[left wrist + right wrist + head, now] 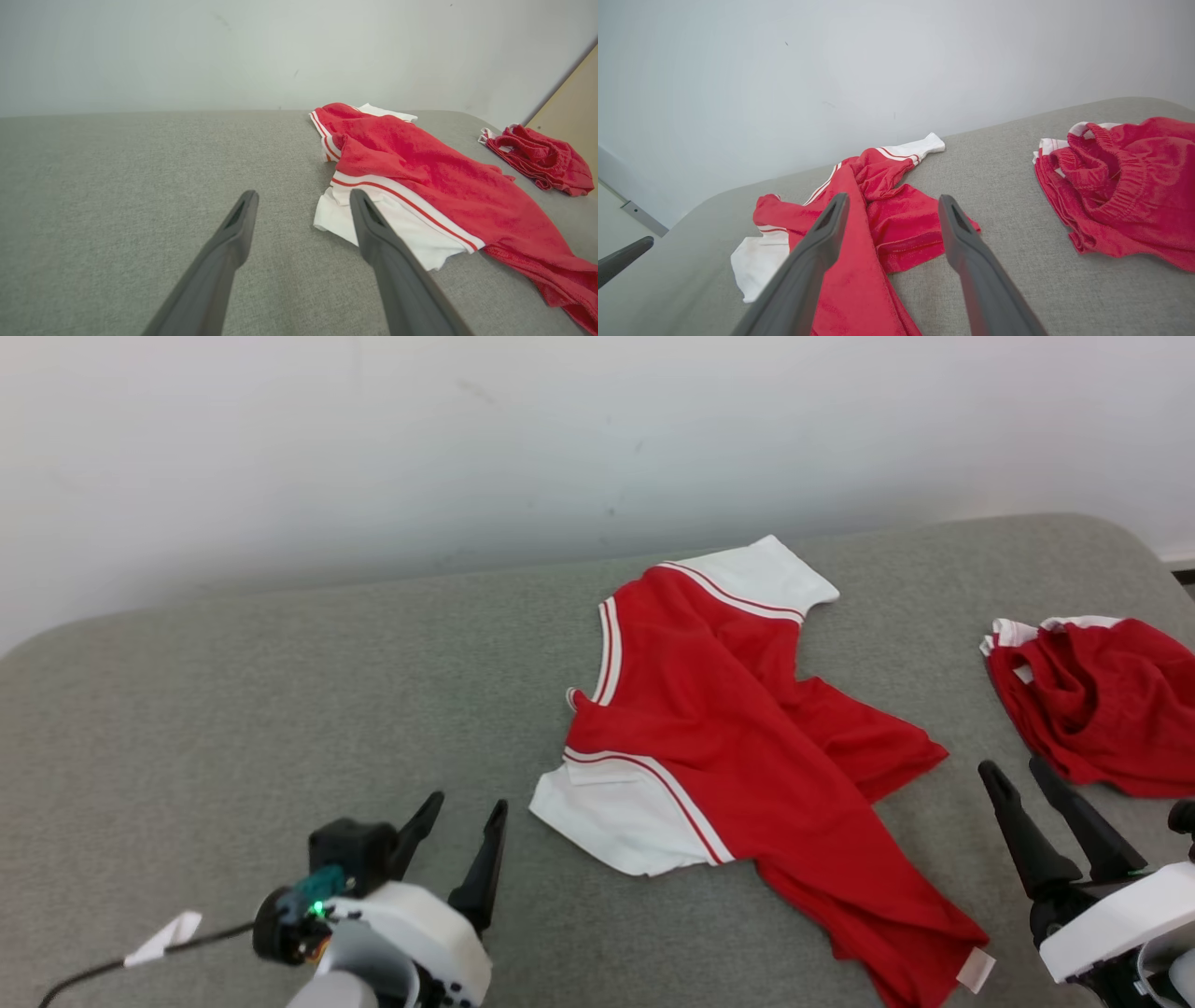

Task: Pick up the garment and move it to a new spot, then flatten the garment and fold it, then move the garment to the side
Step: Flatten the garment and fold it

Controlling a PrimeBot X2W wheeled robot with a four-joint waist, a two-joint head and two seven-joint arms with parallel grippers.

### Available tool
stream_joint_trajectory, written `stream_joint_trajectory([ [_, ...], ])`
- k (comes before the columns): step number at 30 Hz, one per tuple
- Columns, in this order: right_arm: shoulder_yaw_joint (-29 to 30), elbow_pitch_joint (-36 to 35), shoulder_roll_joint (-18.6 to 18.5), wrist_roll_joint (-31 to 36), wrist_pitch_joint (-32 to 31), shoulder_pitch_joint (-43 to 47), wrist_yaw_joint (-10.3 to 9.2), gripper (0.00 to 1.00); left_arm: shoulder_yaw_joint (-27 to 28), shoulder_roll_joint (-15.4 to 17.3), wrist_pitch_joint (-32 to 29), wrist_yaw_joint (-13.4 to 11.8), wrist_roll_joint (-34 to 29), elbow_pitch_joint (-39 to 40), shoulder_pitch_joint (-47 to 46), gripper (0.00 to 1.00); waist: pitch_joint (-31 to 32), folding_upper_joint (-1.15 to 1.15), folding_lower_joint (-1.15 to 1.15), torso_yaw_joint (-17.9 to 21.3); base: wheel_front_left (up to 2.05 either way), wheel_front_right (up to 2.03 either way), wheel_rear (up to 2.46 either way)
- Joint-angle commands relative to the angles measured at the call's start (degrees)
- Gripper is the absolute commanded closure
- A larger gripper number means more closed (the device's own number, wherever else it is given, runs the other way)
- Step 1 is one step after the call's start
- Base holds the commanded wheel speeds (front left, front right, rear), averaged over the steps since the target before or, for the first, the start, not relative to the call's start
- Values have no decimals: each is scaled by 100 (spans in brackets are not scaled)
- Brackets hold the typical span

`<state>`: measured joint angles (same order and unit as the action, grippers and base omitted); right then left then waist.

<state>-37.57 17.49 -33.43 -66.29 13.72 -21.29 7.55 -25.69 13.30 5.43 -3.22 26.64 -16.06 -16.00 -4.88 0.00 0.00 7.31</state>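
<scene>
The garment (728, 728) is a red T-shirt with white sleeves and white stripes. It lies rumpled and partly twisted on the grey padded surface (233, 709), its hem trailing toward the front right. My left gripper (469, 800) is open, just left of the near white sleeve and holding nothing. In the left wrist view the garment (420, 177) spreads to the right of my left gripper (302, 193). My right gripper (1013, 765) is open and empty, right of the shirt's body. In the right wrist view my right gripper (893, 197) points over the garment (878, 177).
A second red garment with an elastic band (1102, 709) lies bunched at the right edge, beside my right gripper, also as a red heap (537, 156) (1120, 186). A pale wall stands behind the surface. A white tag (163, 933) hangs on the left arm's cable.
</scene>
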Motion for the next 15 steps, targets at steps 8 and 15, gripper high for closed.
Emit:
stream_joint_trajectory([
  [8, 1048, -58, 746, 880, 141, 302, -14, 0, -290, 84, -870, 467, 17, -770, -1021, 0, -312, 0, 0, 573, 0, 0, 0],
  [15, 1440, -173, 1150, 1314, 144, 459, -14, 0, -290, 210, -1591, 482, 54, -1798, -1698, 0, -558, 0, 0, 1076, 0, 0, 0],
])
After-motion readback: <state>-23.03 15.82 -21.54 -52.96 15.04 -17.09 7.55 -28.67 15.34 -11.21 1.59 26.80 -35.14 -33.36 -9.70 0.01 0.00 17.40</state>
